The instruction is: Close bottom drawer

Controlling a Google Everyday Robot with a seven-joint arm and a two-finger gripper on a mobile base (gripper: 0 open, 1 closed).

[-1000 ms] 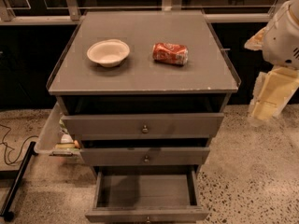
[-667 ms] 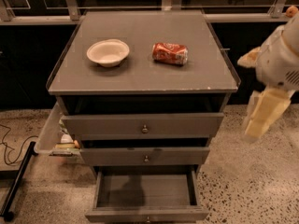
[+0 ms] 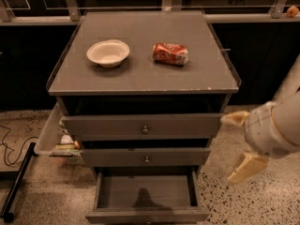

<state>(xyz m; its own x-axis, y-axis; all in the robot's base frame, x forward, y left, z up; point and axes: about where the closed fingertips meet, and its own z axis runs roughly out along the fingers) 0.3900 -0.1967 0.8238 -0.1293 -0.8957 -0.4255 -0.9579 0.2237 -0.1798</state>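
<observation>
The grey cabinet (image 3: 140, 78) has three drawers. The bottom drawer (image 3: 146, 191) is pulled far out and its shallow box is empty; its front (image 3: 147, 215) sits at the picture's lower edge. The middle drawer (image 3: 146, 157) and the top drawer (image 3: 143, 126) stick out a little. My gripper (image 3: 240, 144) hangs at the right of the cabinet, level with the middle drawer, apart from it. Its two cream fingers (image 3: 247, 168) are spread wide and hold nothing.
A white bowl (image 3: 108, 53) and a red soda can (image 3: 170, 54) lie on the cabinet top. A white bin (image 3: 50, 136) with small items hangs on the cabinet's left side. A black pole (image 3: 16, 184) and a cable lie on the speckled floor at the left.
My arm has come down and to the left, from beside the cabinet top to beside the middle drawer. The drawers have not moved.
</observation>
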